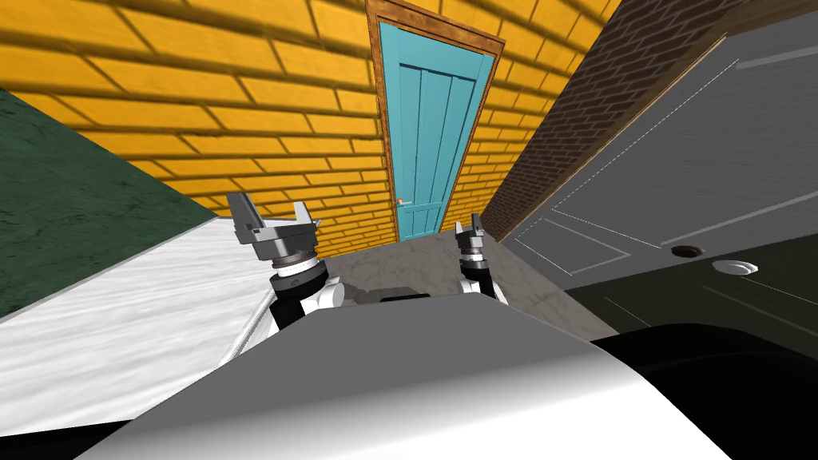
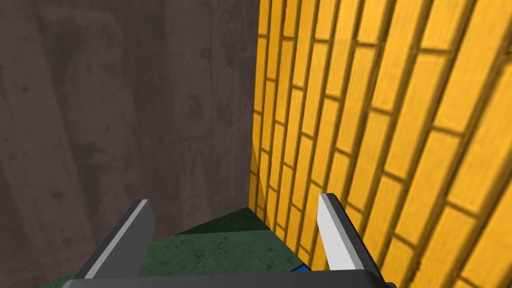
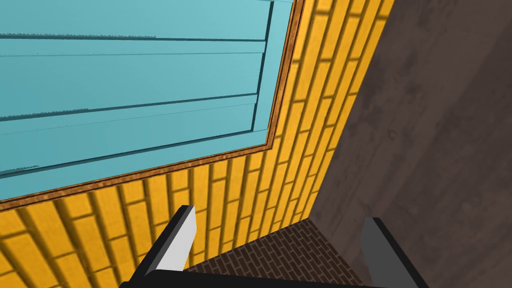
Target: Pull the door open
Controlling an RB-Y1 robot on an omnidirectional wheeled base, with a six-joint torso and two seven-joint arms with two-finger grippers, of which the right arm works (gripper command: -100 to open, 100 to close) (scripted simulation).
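A teal panelled door (image 1: 427, 136) in a brown wooden frame stands shut in the yellow brick wall ahead, some way off. A small handle (image 1: 402, 202) sits on its left edge, low in the head view. My left gripper (image 1: 272, 214) is raised in front of my chest, open and holding nothing. My right gripper (image 1: 470, 229) is raised to the right of it, open as well, well short of the door. Through the right wrist view the door (image 3: 130, 85) lies beyond my right gripper (image 3: 277, 240). My left gripper (image 2: 232, 230) faces a wall corner.
A white marbled counter (image 1: 120, 319) runs along my left, with a green wall (image 1: 72, 208) behind it. On my right a dark grey door (image 1: 687, 176) with a round knob (image 1: 733, 267) stands close. A dark brick wall (image 1: 575, 120) meets the yellow wall. Grey floor (image 1: 415, 263) lies ahead.
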